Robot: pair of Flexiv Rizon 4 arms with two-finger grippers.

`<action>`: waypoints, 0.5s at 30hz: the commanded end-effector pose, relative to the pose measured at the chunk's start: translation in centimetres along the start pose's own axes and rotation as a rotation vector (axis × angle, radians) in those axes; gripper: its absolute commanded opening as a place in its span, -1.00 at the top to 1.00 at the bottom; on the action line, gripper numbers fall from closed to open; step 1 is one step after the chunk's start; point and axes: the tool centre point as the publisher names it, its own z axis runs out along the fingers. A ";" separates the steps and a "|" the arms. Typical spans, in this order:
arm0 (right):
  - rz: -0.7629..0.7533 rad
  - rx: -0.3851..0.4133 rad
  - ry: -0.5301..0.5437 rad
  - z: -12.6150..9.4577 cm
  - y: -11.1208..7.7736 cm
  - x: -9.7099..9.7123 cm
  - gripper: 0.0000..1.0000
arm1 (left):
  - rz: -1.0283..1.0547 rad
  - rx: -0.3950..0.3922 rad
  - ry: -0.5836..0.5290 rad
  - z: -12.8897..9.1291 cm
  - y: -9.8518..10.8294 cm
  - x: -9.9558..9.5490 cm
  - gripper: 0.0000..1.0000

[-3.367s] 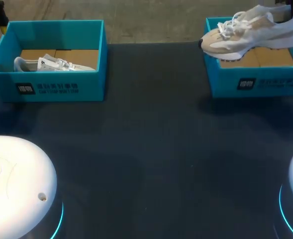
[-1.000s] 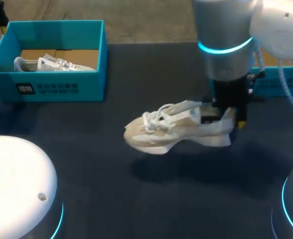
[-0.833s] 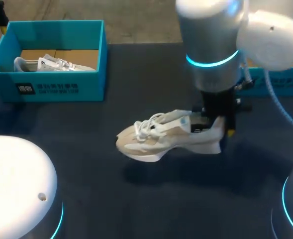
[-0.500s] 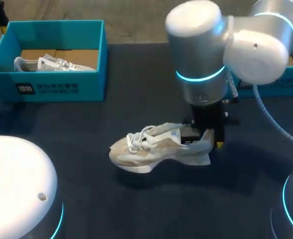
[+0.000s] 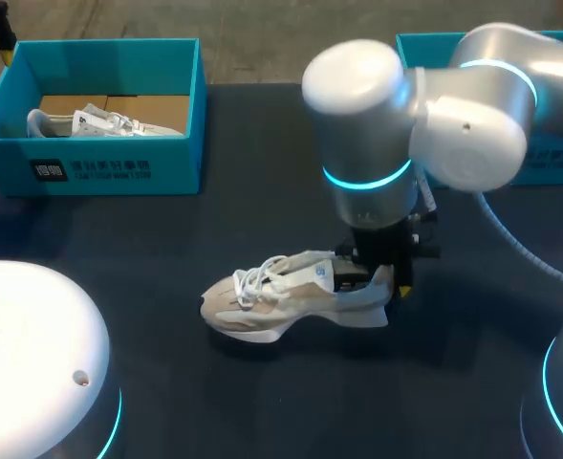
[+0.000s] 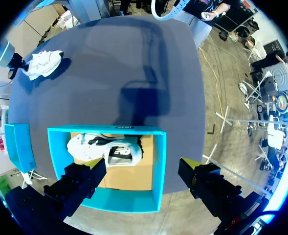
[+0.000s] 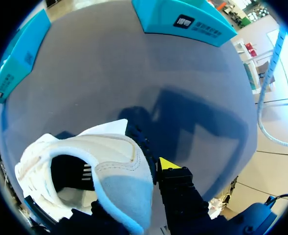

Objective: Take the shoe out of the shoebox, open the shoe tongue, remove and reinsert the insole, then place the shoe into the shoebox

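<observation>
Shoe (image 5: 291, 304) is out of the right shoebox (image 5: 549, 158) and sits mid-table, toe pointing to my left, heel pinched in my right gripper (image 5: 388, 277). One yellow tip shows outside the heel collar and the other finger seems to be inside the opening. I judge this the tail end of the take-out step, the set-down. Whether the sole touches the table (image 5: 262, 402) or hangs just above it, I cannot tell; the shadow is tight underneath.

Next up is the tongue, so the shoe needs to rest flat and steady, with the laces reachable. My left gripper (image 6: 144, 183) hovers, fingers spread and empty, above the left shoebox (image 6: 107, 208), well apart from the action.

The insole is lost in the dark opening, and my right arm covers most of the right shoebox.
</observation>
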 end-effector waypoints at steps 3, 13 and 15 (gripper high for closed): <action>0.004 -0.001 0.005 1.3 -0.4 0.3 1.00 | 0.001 -0.002 0.002 0.0 -0.1 0.0 -1.00; 0.000 0.058 0.025 3.3 -0.8 1.2 1.00 | 0.001 -0.002 0.002 0.0 -0.1 0.0 -1.00; 0.001 0.067 0.029 3.6 -0.9 1.4 1.00 | 0.001 -0.002 0.002 0.0 -0.1 0.0 -1.00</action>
